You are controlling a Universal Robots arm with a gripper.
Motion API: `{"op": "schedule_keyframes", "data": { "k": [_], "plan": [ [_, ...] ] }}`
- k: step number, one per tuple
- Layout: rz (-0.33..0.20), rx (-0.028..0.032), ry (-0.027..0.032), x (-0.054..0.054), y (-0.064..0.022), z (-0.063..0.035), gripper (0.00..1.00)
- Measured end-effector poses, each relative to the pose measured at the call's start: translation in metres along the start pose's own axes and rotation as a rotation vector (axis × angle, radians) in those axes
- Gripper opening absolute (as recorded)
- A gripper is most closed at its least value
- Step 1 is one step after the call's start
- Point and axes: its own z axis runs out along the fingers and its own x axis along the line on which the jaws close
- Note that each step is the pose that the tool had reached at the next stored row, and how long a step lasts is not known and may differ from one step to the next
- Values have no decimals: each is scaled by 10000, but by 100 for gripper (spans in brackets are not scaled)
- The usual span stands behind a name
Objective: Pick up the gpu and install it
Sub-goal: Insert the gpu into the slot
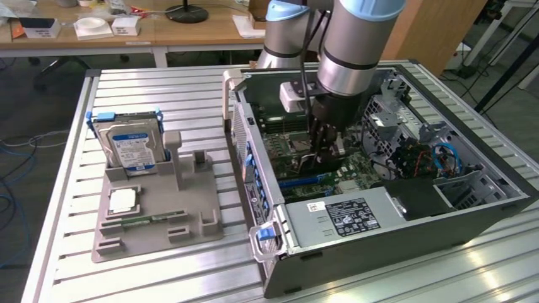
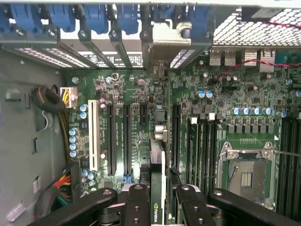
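1. Card first: the gpu [image 2: 157,188], a thin dark board seen edge-on with a green logo on its black face, is clamped between the black metal fingers of the end effector [image 2: 157,207], directly below the wrist.
2. Its long axis runs parallel to the dark expansion slots [image 2: 126,136] on the green motherboard [image 2: 207,117], pointing toward the silver bracket [image 2: 164,40] at the case's rear wall.
3. Whether its edge has seated in a slot cannot be told.
4. In the exterior view the end effector [image 1: 324,154] reaches inside the open black steel computer case [image 1: 471,214].
5. Beside it on the ribbed aluminium surface [image 1: 59,208], a grey plastic holder [image 1: 160,224] carries a silver, blue-labelled hard drive [image 1: 126,148].
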Motion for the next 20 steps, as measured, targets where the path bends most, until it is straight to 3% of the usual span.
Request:
{"op": "schedule_keyframes", "data": {
  "k": [5,20],
  "plan": [
    [0,0,0,1,47,17,26],
    [0,0,0,3,51,71,26]
  ]
}}
